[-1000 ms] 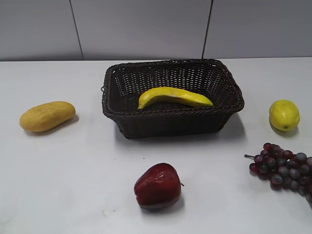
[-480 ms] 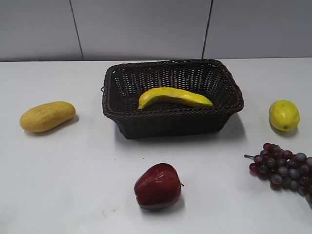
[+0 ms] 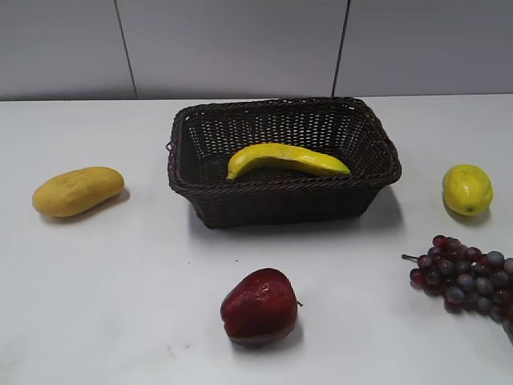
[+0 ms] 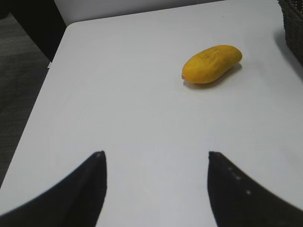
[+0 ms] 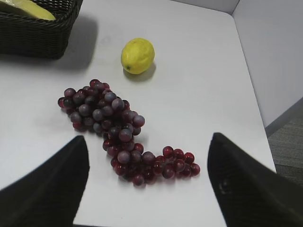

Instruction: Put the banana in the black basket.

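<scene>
Since the banana (image 3: 287, 159) lies inside the black basket (image 3: 282, 200) in the exterior view, the job looks done. Its long line runs from 9 o'clock to 3 o'clock, with the thin tips at each end. No arm shows in this view. A yellow-orange fruit (image 3: 78, 191) sits on the counter (image 3: 120, 305) at 9 o'clock from the basket, a lemon (image 3: 466, 189) at 3 o'clock, a red apple (image 3: 260, 306) at 6 o'clock, and grapes (image 3: 465, 277) at about 4 o'clock.

In the left wrist view, the left end effector (image 4: 154, 182) is spread wide and holds nothing. The yellow-orange fruit (image 4: 212, 64) lies at 1 o'clock from it. Only a corner of the basket (image 4: 292, 14) peeks in at 2 o'clock, well apart.

In the right wrist view, the right end effector (image 5: 147, 182) is spread wide too, with nothing in it. The grapes (image 5: 118, 130) lie just ahead at 12 o'clock, the lemon (image 5: 138, 56) farther on. The basket (image 5: 35, 33) and a bit of banana (image 5: 31, 9) sit at 11 o'clock. I think neither arm needs to go for the banana now.
</scene>
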You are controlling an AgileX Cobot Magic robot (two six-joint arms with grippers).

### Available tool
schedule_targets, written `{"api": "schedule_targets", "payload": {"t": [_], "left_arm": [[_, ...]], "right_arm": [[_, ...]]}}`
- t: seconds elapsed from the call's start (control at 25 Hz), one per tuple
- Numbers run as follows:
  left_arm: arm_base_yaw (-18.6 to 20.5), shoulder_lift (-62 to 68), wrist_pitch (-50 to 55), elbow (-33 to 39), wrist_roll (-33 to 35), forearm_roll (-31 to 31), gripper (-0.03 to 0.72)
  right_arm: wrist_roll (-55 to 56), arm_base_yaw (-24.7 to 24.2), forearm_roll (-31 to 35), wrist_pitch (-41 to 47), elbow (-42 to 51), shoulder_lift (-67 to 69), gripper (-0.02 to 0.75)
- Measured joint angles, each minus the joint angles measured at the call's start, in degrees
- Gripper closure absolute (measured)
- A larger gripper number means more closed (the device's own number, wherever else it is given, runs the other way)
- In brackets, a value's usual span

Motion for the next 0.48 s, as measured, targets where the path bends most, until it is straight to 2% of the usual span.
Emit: {"api": "schedule_targets", "payload": {"t": [0.48], "left_arm": [[0.0,0.0,0.0,0.0,0.0,0.0,0.196]], "right_arm": [[0.0,0.0,0.0,0.0,0.0,0.0,0.145]]}}
